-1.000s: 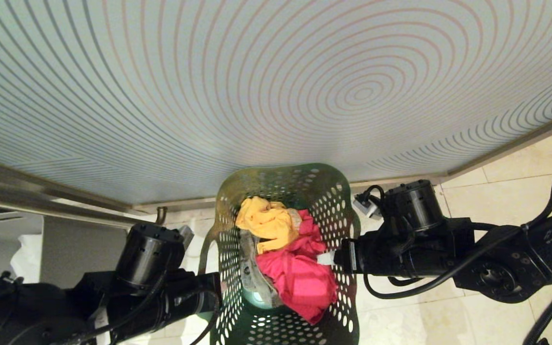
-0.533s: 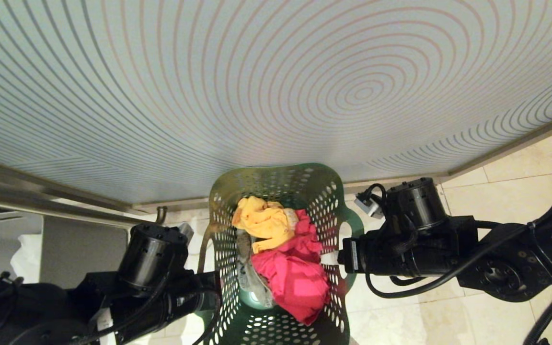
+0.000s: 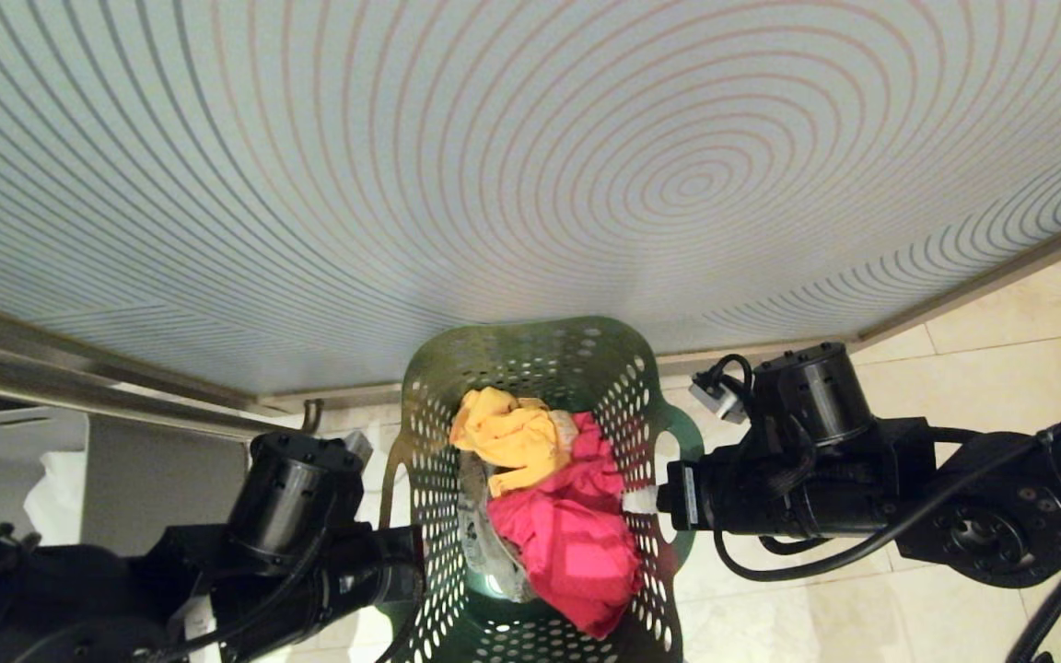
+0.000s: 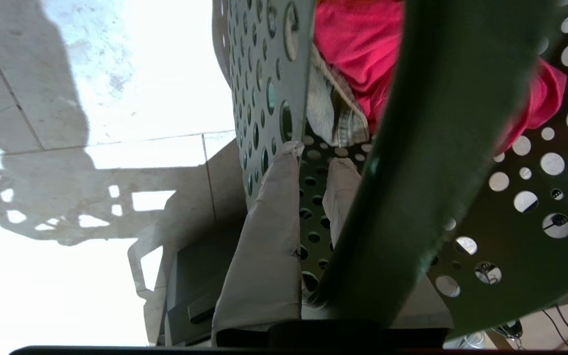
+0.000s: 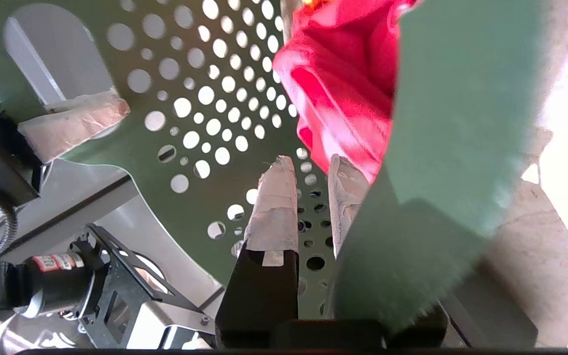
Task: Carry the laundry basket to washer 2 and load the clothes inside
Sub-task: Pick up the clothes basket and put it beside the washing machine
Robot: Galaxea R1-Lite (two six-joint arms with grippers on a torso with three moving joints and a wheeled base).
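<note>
Carry step in hand: I've got the laundry basket point(image 3: 540, 479) pinched between both arms, left gripper point(image 4: 313, 162) closed narrow on its left rim wall, right gripper point(image 5: 308, 172) narrow on the right-hand rim, the clothes point(image 3: 563, 516) heaped just inward of both. Next I judge calls for an even lift and drive; washer 2 isn't visible. Versus a second back, right jaws have closed and the basket has straightened.

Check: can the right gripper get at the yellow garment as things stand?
Probably not: the right gripper is shut on the laundry basket rim, helping hold it, and the yellow garment lies deeper inside. It would have to let go first.
</note>
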